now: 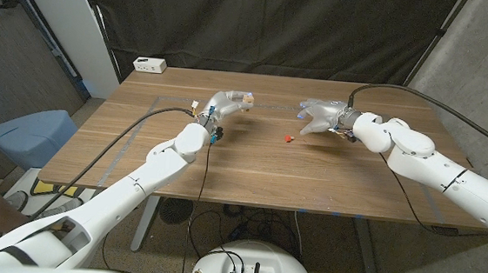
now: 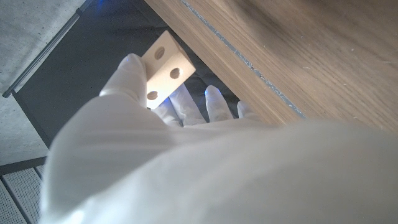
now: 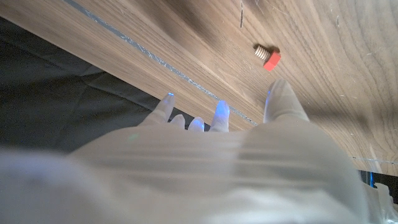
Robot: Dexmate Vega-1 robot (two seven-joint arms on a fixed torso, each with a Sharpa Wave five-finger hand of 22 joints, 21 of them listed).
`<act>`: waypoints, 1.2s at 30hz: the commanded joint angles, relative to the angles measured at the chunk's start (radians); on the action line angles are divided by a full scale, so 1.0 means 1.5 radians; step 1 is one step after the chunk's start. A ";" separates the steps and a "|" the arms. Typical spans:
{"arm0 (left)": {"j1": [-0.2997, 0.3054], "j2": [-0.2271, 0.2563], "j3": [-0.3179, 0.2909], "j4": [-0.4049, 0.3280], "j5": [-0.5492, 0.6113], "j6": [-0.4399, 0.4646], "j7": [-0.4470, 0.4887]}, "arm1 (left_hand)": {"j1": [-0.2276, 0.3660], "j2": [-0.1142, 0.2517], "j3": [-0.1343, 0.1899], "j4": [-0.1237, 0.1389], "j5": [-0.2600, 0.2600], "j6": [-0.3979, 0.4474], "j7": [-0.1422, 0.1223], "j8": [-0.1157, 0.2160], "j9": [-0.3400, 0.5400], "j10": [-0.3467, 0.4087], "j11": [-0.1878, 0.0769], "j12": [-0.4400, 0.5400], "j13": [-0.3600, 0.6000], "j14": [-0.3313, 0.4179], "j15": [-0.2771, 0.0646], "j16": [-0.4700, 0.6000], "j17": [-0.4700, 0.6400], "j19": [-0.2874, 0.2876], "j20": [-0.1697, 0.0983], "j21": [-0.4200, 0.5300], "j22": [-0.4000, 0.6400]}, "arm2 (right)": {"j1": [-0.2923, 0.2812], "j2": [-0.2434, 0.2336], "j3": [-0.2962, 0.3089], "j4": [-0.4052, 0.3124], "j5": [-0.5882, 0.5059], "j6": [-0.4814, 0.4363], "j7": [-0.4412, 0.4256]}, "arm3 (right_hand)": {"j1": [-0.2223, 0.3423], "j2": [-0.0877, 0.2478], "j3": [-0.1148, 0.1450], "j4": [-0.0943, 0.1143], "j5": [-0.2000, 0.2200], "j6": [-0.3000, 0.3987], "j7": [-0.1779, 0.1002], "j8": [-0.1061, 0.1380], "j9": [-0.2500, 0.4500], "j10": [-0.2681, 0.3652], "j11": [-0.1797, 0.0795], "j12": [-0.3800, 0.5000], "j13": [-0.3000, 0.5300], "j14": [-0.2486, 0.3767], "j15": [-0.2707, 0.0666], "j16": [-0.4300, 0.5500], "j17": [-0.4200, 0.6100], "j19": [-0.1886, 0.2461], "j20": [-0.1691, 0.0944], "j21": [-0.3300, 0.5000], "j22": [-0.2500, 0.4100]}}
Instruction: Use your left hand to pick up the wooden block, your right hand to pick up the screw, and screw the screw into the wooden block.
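The left hand (image 2: 155, 155) holds the wooden block (image 2: 163, 70), its 3 holes showing. The right hand (image 3: 217, 155), fingers spread and holding nothing, hovers near the red-headed screw (image 3: 267, 56) on the table (image 1: 250, 167).

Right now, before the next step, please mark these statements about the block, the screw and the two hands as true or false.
1. The left hand holds the wooden block. True.
2. The right hand already holds the screw. False: the screw lies on the table, apart from that hand, whose fingers are spread.
3. The screw has a red head. True.
4. The visible face of the block has no holes. False: holes show in it in the left wrist view.
5. A white box stands at the table's far left corner. True.
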 commanded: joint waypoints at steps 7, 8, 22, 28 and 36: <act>-0.008 -0.027 -0.004 0.056 -0.047 -0.053 -0.008 | -0.002 0.009 -0.004 0.000 0.003 0.007 0.002 0.004 0.002 -0.002 -0.001 0.005 0.005 0.002 -0.058 -0.001 0.004 -0.009 0.005 0.001 0.004 | 0.027 0.027 -0.035 0.019 -0.117 0.028 0.024 | 0.021 -0.006 0.009 0.000 -0.002 -0.004 -0.006 0.003 0.003 -0.008 0.002 -0.004 0.003 0.004 0.000 -0.003 0.003 0.003 0.003 -0.001 0.002; -0.008 -0.028 -0.003 0.055 -0.048 -0.048 -0.006 | -0.002 0.009 -0.004 0.000 0.003 0.008 0.002 0.005 0.002 -0.001 -0.001 0.005 0.006 0.002 -0.058 -0.001 0.004 -0.009 0.004 0.001 0.004 | 0.028 0.028 -0.035 0.021 -0.119 0.031 0.024 | 0.022 -0.006 0.010 0.000 -0.002 -0.004 -0.006 0.003 0.003 -0.009 0.002 -0.004 0.003 0.004 0.001 -0.003 0.003 0.003 0.004 -0.001 0.002; -0.026 -0.039 0.007 0.097 -0.051 -0.078 -0.019 | -0.002 0.012 -0.006 0.000 0.004 0.014 0.002 0.007 0.002 0.001 -0.001 0.005 0.009 0.004 -0.058 0.000 0.004 -0.009 0.003 0.002 0.004 | 0.049 0.052 -0.049 0.049 -0.156 0.059 0.037 | 0.034 -0.012 0.014 0.001 -0.002 -0.005 -0.008 0.005 0.006 -0.011 0.006 -0.003 0.003 0.003 0.001 -0.004 0.004 0.004 0.007 -0.002 0.002; -0.031 -0.038 0.010 0.099 -0.044 -0.072 -0.016 | -0.003 0.013 -0.006 0.001 0.004 0.014 0.001 0.008 0.002 0.001 -0.001 0.005 0.009 0.004 -0.059 0.001 0.005 -0.009 0.003 0.002 0.004 | 0.056 0.061 -0.056 0.054 -0.168 0.064 0.047 | 0.039 -0.015 0.017 0.002 -0.003 -0.008 -0.009 0.005 0.008 -0.016 0.004 -0.004 0.003 -0.001 0.005 -0.005 0.004 0.004 0.010 -0.003 0.002; -0.037 -0.041 0.013 0.109 -0.043 -0.076 -0.017 | -0.004 0.014 -0.007 0.001 0.004 0.017 0.002 0.009 0.003 0.001 -0.001 0.005 0.010 0.005 -0.060 0.001 0.005 -0.009 0.004 0.002 0.004 | 0.072 0.076 -0.069 0.070 -0.177 0.083 0.055 | 0.044 -0.019 0.019 0.004 -0.003 -0.012 -0.010 0.006 0.010 -0.019 0.007 -0.004 0.004 -0.006 0.008 -0.006 0.005 0.002 0.010 -0.003 0.002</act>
